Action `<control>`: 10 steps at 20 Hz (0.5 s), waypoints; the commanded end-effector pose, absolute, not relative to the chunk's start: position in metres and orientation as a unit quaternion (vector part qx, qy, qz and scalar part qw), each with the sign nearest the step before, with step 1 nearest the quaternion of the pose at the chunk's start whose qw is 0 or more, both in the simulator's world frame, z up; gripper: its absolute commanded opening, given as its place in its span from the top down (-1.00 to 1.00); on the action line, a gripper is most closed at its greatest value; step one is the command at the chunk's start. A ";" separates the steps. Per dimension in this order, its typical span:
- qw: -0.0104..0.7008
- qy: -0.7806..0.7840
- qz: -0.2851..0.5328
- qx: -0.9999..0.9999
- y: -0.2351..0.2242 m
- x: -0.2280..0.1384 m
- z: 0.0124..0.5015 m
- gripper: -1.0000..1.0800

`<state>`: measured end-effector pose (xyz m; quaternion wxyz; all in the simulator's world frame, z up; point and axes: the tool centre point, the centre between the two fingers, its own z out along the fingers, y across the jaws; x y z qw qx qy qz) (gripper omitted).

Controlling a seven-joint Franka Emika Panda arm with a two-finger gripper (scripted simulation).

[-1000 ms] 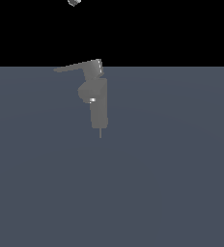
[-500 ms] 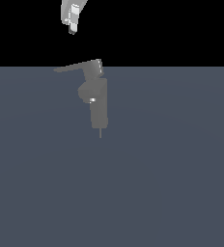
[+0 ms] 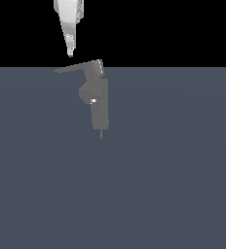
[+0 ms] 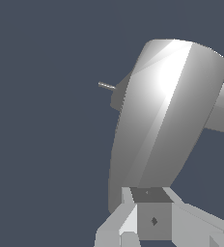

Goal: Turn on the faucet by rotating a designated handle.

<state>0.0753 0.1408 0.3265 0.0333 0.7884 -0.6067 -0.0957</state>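
Note:
The matte grey faucet (image 3: pixel 100 109) stands upright on the dark floor, with a rounded bulge, a bright spot (image 3: pixel 92 100) and a thin pin (image 3: pixel 102 133) at its lower end. Its handle (image 3: pixel 73 68), a flat tapering lever, juts from the blocky cap (image 3: pixel 96 68) toward the exterior view's left. My gripper (image 3: pixel 70 52) hangs just above the lever's thin outer end, a small gap apart, fingers together and holding nothing. In the wrist view the handle's broad pale face (image 4: pixel 162 120) rises beyond my gripper (image 4: pixel 135 217), with the pin (image 4: pixel 106 86) poking out behind it.
A flat blue-grey floor (image 3: pixel 173 185) spreads around the faucet. Black background lies above the horizon line. Nothing else stands near the fixture.
My gripper has come down from the top edge of the exterior view to just above the handle's outer end. The faucet and handle have not moved.

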 end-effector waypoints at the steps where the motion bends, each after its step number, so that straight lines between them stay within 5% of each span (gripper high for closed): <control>1: 0.042 -0.628 -0.091 0.771 0.149 0.085 0.312 1.00; 10: 0.063 -0.675 -0.076 0.731 0.170 0.105 0.275 1.00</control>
